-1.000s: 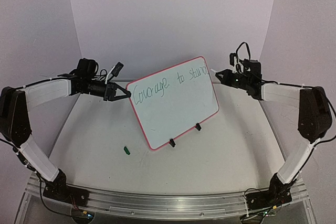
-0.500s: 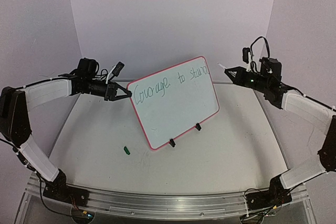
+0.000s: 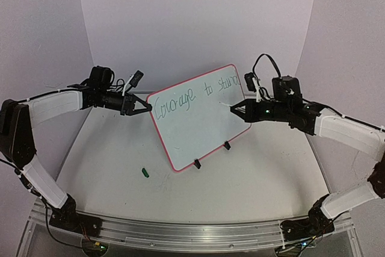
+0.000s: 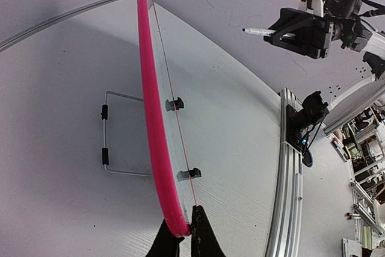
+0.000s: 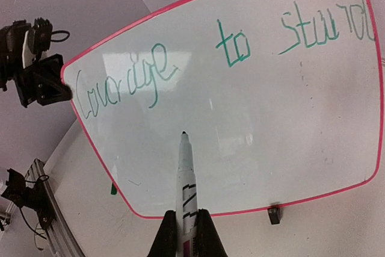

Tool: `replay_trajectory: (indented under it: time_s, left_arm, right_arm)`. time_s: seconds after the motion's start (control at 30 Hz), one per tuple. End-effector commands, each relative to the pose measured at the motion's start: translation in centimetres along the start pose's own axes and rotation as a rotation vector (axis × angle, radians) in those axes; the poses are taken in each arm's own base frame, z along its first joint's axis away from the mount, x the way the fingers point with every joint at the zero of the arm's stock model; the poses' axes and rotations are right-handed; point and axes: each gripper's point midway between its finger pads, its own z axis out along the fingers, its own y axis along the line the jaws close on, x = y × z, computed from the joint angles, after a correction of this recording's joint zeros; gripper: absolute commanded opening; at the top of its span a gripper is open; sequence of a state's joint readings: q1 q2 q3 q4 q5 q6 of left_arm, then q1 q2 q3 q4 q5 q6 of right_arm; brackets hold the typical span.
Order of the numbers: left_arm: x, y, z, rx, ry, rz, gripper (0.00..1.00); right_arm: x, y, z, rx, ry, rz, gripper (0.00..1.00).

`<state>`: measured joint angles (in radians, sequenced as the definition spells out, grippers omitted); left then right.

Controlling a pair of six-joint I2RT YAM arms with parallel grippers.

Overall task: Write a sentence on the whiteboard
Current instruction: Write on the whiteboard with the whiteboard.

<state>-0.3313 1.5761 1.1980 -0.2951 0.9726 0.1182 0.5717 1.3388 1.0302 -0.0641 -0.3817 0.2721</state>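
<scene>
**Top view.** The whiteboard (image 3: 198, 118) stands tilted at mid-table. My left gripper (image 3: 139, 106) meets its left edge. My right gripper (image 3: 236, 109) pinches the marker (image 3: 225, 106) in front of the board's right half. The sentence (image 3: 195, 93) reads "Courage to stand" on one line.

**Left wrist view.** My jaws are pressed together on the pink frame. Keep this clamp firm so the board does not rock.

**Right wrist view.** The marker tip sits below "Courage"; I cannot tell if it touches. Start the second line here with light, even pressure. The board is glossy and reflects the lights. The table (image 3: 108, 148) is white, and pale walls enclose it.
</scene>
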Motion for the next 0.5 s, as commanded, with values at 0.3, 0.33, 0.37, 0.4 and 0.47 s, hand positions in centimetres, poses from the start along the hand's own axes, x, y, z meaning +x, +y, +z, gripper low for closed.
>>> replay_trajectory:
  time_s: [0.3,0.33,0.37,0.4,0.47]
  left_arm:
    - [0.5,-0.9,0.9,-0.012,0.038,0.070,0.00]
    - [0.5,-0.9,0.9,-0.013,0.038,0.071,0.00]
    - [0.5,-0.9,0.9,-0.013,0.038,0.071,0.00]
    - [0.5,-0.9,0.9,-0.012,0.038,0.071,0.00]
    - [0.5,-1.0,0.9,-0.011,0.037,0.074,0.00]
  right_arm:
    - [1.4,8.1,2.2,-0.146,0.003,-0.116,0.00]
    - [1.6,8.7,2.5,-0.166,0.002,-0.121,0.00]
    - [1.8,9.4,2.8,-0.186,0.005,-0.127,0.00]
    - [1.9,10.0,3.1,-0.203,0.008,-0.134,0.00]
    - [2.5,11.1,4.0,-0.225,0.019,-0.150,0.00]
